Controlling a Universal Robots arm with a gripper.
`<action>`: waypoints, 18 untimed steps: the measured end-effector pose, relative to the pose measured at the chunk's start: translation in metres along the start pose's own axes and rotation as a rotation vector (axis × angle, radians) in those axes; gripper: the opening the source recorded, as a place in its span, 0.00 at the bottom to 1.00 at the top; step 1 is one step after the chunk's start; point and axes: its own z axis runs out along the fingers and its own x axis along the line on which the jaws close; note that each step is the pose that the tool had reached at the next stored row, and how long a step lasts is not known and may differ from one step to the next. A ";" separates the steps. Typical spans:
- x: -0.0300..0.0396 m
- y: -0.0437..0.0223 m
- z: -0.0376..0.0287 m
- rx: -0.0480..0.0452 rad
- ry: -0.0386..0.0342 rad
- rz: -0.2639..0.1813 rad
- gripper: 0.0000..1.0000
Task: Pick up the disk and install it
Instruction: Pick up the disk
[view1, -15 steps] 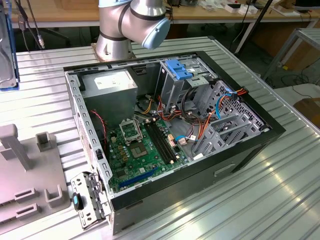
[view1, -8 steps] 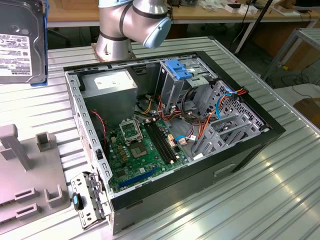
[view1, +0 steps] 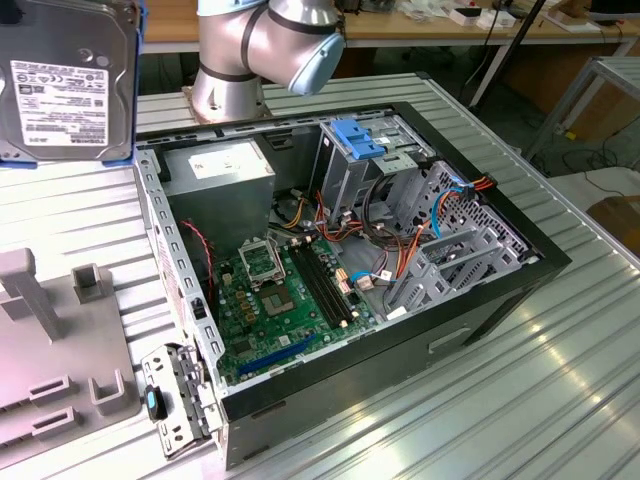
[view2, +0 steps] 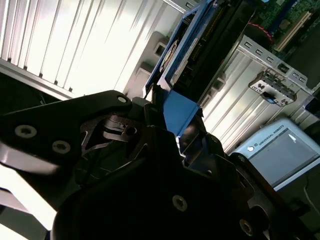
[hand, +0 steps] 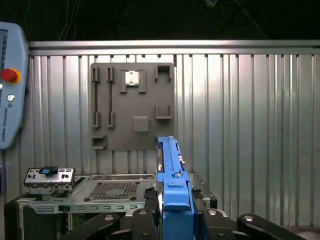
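1. Disk (view1: 62, 82): a grey metal hard drive with a white printed label and blue side rails. In the exterior view it stands upright in the air above the bench's (view1: 450, 420) far corner on the exterior view's left, with its label facing the camera.
2. Gripper (hand: 174, 199): closed on the disk. In the first wrist view the black fingers (hand: 150, 200) press against both sides of the blue rail, and the drive is seen edge-on, rising out from between them.
3. Second wrist view: the gripper (view2: 175, 137) clamps the blue rail at one end of the drive.
4. Computer case (view1: 500, 300): lies open on the ribbed bench, near its middle and well apart from the raised disk.
5. Case interior: green motherboard (view1: 270, 300), grey power supply (view1: 220, 165) at the far side, and blue-topped drive cage (view1: 355, 140) beside it.
6. Robot arm (view1: 270, 50): base at the bench's far edge, behind the case.
7. Grey fixture plate (view1: 40, 330): lies flat on the bench beside the case, on the exterior view's left.
8. Teach pendant (hand: 10, 85): at the bench's edge.
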 end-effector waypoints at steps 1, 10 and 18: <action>-0.0002 -0.0070 0.0002 0.0000 0.0000 0.000 0.37; -0.0012 -0.0651 0.0018 -0.0004 0.0000 0.000 0.37; -0.0019 -0.1063 0.0030 -0.0009 0.0000 0.000 0.37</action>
